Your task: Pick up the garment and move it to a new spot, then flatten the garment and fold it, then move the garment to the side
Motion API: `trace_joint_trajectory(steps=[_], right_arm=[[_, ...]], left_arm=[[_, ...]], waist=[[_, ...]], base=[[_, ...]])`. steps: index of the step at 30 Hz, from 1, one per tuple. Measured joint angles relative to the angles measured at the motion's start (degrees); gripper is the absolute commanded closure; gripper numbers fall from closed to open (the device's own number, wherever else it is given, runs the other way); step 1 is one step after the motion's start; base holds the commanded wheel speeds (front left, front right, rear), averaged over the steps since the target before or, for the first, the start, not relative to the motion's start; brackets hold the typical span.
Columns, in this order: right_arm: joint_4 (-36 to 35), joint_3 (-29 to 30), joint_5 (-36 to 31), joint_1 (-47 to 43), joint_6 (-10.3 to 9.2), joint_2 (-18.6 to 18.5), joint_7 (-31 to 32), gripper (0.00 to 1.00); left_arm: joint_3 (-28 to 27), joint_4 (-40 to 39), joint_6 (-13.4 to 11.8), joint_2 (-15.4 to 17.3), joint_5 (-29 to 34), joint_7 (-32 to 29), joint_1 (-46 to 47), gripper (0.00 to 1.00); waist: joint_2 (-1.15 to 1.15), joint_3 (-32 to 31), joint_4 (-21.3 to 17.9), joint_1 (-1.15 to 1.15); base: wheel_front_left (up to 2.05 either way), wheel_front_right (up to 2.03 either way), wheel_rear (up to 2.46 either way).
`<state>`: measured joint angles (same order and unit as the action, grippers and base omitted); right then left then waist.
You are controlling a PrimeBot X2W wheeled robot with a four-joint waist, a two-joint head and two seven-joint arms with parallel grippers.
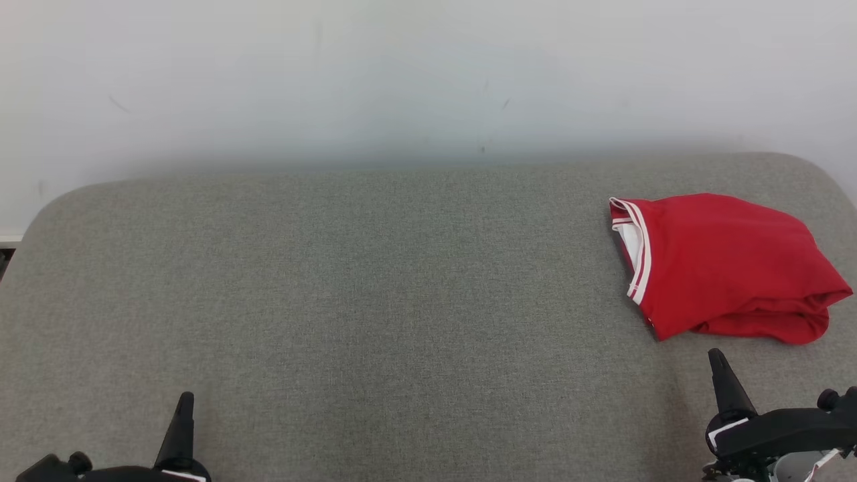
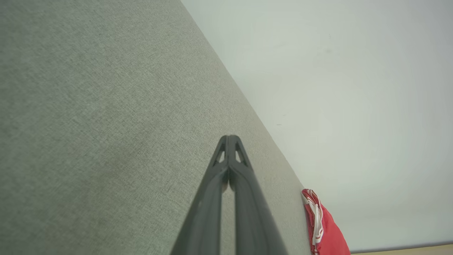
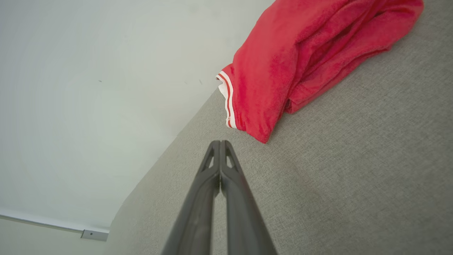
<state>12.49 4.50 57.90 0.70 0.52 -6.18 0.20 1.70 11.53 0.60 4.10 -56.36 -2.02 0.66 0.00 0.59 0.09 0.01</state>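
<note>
Just beyond right end effector (image 1: 716,355): garment (image 1: 723,264).

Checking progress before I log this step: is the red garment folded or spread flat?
Folded, loosely: the red garment lies bundled compactly, stacked layers showing along its near edge.

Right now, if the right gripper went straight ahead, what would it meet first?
Probably the near edge of the red garment, lying just ahead of the right gripper; depth is hard to judge.
</note>
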Motion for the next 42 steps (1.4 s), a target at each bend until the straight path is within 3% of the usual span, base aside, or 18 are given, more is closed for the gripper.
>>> trace_joint_trajectory(steps=[30, 42], right_arm=[[3.8, 2.5, 25.7, 3.0, 4.68, 2.7, 4.9, 1.0], [4.5, 3.1, 33.8, 3.6, 6.12, 3.5, 6.4, 1.0]], left_arm=[[-5.2, 4.2, 5.0, -1.4, -27.0, -3.5, 2.7, 1.0], [-6.8, 5.5, 6.5, -1.8, -35.0, -4.3, 3.7, 1.0]], waist=[[0.0, -0.4, -0.1, 0.0], [0.0, -0.5, -0.1, 0.0]], base=[[0.0, 0.0, 0.0], [0.0, 0.0, 0.0]])
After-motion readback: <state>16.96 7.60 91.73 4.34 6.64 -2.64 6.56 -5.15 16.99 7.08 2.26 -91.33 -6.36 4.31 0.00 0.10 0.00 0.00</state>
